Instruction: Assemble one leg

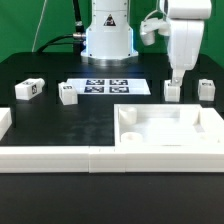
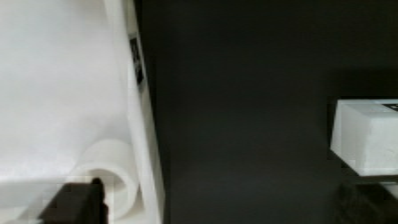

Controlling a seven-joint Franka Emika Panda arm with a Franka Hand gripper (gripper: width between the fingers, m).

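Several small white legs with tags lie on the black table: two at the exterior view's left (image 1: pixel 28 89) (image 1: pixel 68 95) and two at its right (image 1: pixel 172 91) (image 1: pixel 206 89). My gripper (image 1: pixel 178 78) hangs just above the nearer right-hand leg, behind the large white tray (image 1: pixel 170 128). In the wrist view the gripper (image 2: pixel 222 202) is open and empty over bare black table. One dark finger (image 2: pixel 71 202) is by the tray's corner hole (image 2: pixel 107 168). A leg (image 2: pixel 366 135) lies apart from the jaws near the other finger.
The marker board (image 1: pixel 108 86) lies flat in front of the robot base (image 1: pixel 108 35). A low white wall (image 1: pixel 60 160) runs across the black table, with a white block (image 1: pixel 4 122) at the far left.
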